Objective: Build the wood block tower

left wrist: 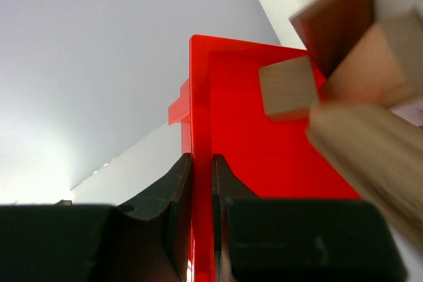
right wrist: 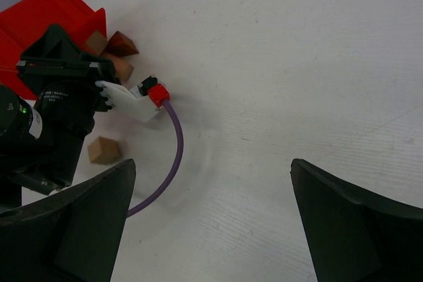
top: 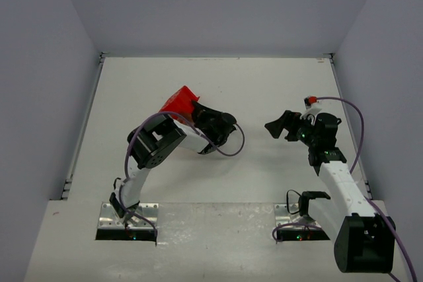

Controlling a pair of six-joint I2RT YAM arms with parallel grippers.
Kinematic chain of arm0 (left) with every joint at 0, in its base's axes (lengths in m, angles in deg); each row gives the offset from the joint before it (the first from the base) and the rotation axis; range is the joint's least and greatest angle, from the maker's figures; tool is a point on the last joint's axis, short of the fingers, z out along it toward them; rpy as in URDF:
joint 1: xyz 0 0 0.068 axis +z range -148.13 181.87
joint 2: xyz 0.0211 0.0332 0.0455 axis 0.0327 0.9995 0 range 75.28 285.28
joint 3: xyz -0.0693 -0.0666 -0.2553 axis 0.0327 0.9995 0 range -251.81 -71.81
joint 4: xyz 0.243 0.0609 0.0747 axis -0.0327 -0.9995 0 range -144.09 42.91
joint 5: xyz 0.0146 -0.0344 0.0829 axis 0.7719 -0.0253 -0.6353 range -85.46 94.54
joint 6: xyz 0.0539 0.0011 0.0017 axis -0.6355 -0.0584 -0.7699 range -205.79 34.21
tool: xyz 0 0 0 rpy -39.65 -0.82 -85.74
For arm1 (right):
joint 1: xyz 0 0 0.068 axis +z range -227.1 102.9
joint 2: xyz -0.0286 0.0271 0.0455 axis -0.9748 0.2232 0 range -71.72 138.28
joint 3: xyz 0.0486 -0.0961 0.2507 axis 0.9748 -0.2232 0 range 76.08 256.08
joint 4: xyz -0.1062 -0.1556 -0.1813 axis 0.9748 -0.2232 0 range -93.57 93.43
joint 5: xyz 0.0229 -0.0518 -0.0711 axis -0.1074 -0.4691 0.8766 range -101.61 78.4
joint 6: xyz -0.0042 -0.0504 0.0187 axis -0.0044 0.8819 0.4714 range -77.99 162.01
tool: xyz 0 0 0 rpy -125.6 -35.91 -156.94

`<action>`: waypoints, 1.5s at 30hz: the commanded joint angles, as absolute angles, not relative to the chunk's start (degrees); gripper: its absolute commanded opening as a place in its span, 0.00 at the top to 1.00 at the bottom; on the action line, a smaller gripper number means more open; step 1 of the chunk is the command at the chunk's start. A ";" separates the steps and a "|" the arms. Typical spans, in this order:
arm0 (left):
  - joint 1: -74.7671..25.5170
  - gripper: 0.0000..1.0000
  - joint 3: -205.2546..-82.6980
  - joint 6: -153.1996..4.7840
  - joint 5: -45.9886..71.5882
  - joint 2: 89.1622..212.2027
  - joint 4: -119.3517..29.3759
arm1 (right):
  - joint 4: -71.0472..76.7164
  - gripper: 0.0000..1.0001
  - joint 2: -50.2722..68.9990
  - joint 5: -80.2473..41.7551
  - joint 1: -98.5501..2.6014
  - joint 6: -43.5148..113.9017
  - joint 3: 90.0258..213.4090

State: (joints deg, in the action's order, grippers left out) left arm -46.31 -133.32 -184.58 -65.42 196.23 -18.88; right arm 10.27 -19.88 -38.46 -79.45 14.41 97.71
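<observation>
Blocks (right wrist: pixel 121 69) sit spilled at the mouth of the tipped red bin (left wrist: pixel 264 137), whose wall the left end effector (left wrist: pixel 201 164) pinches between near-closed fingers. Its wrist view shows a pale cube (left wrist: pixel 285 88) and the reddish-brown wedge (left wrist: pixel 337 21) at the bin's opening. 1 lone cube (right wrist: pixel 105 150) rests on the tabletop (right wrist: pixel 297 64) beside a purple cable (right wrist: pixel 175 143). The right end effector (right wrist: pixel 211 170) hangs wide open and empty, with every piece ahead and to its left. The left arm is nearer, but it is busy holding the bin. A cube offers no long axis to align with.
</observation>
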 commanded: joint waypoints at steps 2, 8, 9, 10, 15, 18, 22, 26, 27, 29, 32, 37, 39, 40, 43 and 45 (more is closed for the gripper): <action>-47.00 1.00 -135.46 -181.06 -64.98 197.01 -21.70 | 11.69 0.01 -20.75 -37.53 -79.03 14.94 100.17; -47.08 1.00 -137.49 -179.77 -65.07 197.43 -22.04 | 11.53 0.01 -20.91 -37.54 -79.03 14.85 100.08; -47.08 1.00 -137.93 -179.67 -65.07 197.60 -22.04 | 11.52 0.01 -20.92 -37.61 -79.03 14.85 100.08; -47.13 1.00 -138.98 -179.24 -65.18 197.83 -22.56 | 11.52 0.01 -20.97 -37.62 -79.03 14.90 100.13; -47.14 1.00 -141.33 -178.25 -65.66 199.32 -24.13 | 11.60 0.01 -21.24 -37.56 -79.03 14.94 100.05; -47.08 1.00 -141.43 -178.42 -65.16 199.87 -24.40 | 11.69 0.01 -21.30 -37.44 -79.03 14.94 99.99; -46.77 1.00 -142.62 -176.05 -63.01 198.48 -25.71 | 11.62 0.01 -21.18 -37.28 -79.03 14.92 99.92; -44.72 1.00 -146.26 -169.90 -60.48 195.02 -32.74 | 11.75 0.01 -21.31 -37.64 -79.03 14.85 99.93; -44.04 1.00 -146.98 -168.50 -59.61 193.96 -35.19 | 11.72 0.01 -21.23 -37.94 -79.03 14.85 99.96; -42.23 1.00 -147.75 -166.17 -56.96 191.09 -37.08 | 11.69 0.01 -21.01 -38.41 -79.03 14.94 99.99; -39.45 1.00 -149.75 -160.69 -52.69 187.22 -41.26 | 11.69 0.01 -21.00 -38.09 -79.03 14.85 100.08; -33.43 1.00 -152.66 -150.40 -42.83 180.87 -49.96 | 11.60 0.01 -20.91 -37.98 -79.03 14.67 100.16; -30.70 1.00 -152.74 -147.78 -39.81 179.47 -50.20 | 11.60 0.01 -20.83 -38.02 -79.03 14.67 100.17; -28.70 1.00 -152.83 -146.78 -38.62 179.11 -50.33 | 11.60 0.01 -20.83 -37.98 -79.03 14.67 100.17; -22.90 1.00 -154.39 -138.47 -30.24 178.47 -52.97 | 11.69 0.01 -20.83 -37.97 -79.03 14.42 100.16; -18.73 1.00 -155.45 -133.04 -19.04 177.65 -54.10 | 11.78 0.01 -20.74 -38.06 -79.03 14.41 100.17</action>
